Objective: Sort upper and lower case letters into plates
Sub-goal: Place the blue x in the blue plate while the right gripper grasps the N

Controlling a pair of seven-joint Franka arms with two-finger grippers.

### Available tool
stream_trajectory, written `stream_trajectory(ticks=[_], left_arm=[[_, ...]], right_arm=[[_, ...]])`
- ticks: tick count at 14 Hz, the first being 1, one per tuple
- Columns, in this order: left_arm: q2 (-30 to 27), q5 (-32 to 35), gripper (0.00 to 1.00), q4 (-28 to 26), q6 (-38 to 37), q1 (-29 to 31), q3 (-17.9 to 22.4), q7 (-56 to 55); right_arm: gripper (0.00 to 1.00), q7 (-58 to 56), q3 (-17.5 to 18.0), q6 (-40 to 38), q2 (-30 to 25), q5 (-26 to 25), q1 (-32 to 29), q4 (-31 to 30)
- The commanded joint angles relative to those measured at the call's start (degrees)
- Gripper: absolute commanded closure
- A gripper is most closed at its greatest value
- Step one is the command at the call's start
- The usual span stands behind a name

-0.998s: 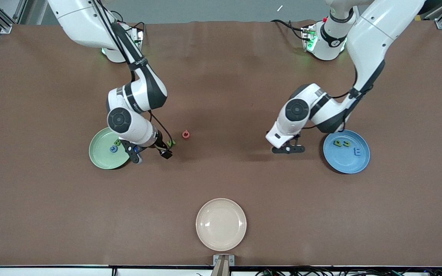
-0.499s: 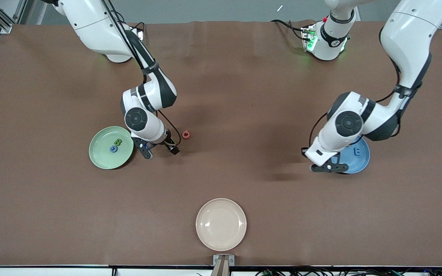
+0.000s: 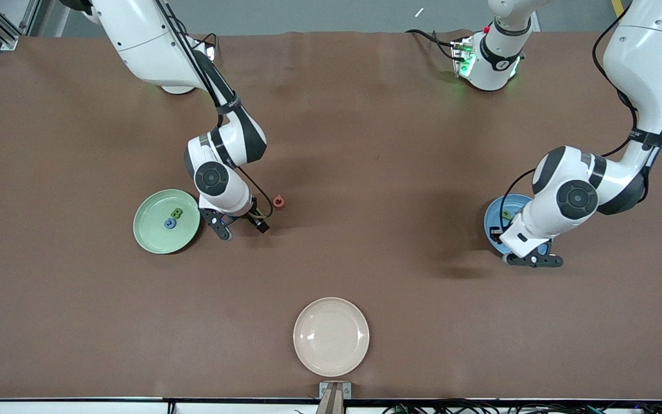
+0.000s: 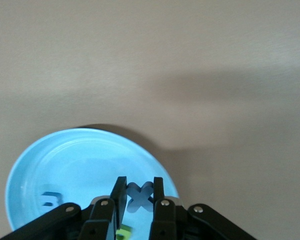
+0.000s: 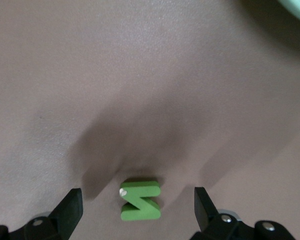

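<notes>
My left gripper (image 4: pixel 139 184) is shut on a blue X-shaped letter (image 4: pixel 140 197) and hangs over the sky blue plate (image 4: pixel 65 160). That plate holds another blue letter (image 4: pixel 50 199) and two green ones (image 3: pixel 506 214). In the front view the left gripper (image 3: pixel 532 260) is over the plate's (image 3: pixel 495 215) rim. My right gripper (image 5: pixel 137 192) is open and low, its fingers on either side of a green zigzag letter (image 5: pixel 140 201) lying on the table. The mint green plate (image 3: pixel 153 236) holds one green (image 3: pixel 176 213) and one blue letter (image 3: pixel 169 223). A red letter (image 3: pixel 278 201) lies on the table beside the right gripper (image 3: pixel 243 225).
A cream-beige plate (image 3: pixel 331 336) sits near the front camera's edge of the table, with nothing on it. The brown table mat (image 3: pixel 365 144) is bare between the two arms.
The left arm has swung toward its end of the table, carrying the blue X over the blue plate. The right gripper has come down over the green letter.
</notes>
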Motion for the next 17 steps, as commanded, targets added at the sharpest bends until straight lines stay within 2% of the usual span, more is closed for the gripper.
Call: stream_trajectory(ticks=[1,4,8,11,14,16,17], left_arm=[[0.92,1.18,0.94,-0.09,-0.56,2.18,-0.47,2.43],[2.24,2.57,0.94,-0.45,-0.12,3.85,-0.47,2.88],[3.39,5.39,0.94,-1.06,-0.12,4.91,-0.47,2.88],[4.61,6.19,0.94,-1.32,-0.12,5.7,-0.47,2.79],[5.05,7.33,0.93,-1.41,-0.12,5.79,-0.38,2.79],[5.23,7.77,0.91,-1.41,-0.12,5.88,-0.38,2.79],[5.23,7.77,0.91,-1.41,-0.12,5.88,-0.38,2.79]], right_arm=[[0.06,0.43,-0.63,1.13,0.2,-0.79,0.93,-0.52],[0.16,0.43,-0.63,1.31,0.2,-0.97,0.84,-0.43],[0.45,0.43,-0.63,1.22,0.2,-0.97,0.58,-0.43],[0.74,0.43,-0.63,1.22,0.2,-0.88,0.49,-0.34],[0.97,0.34,-0.63,0.69,0.2,-0.97,0.41,-0.34],[0.99,-0.88,-0.72,-1.75,-0.59,-0.97,-0.21,0.01],[0.99,-2.37,-0.89,-5.42,-1.55,-0.97,-0.91,0.88]])
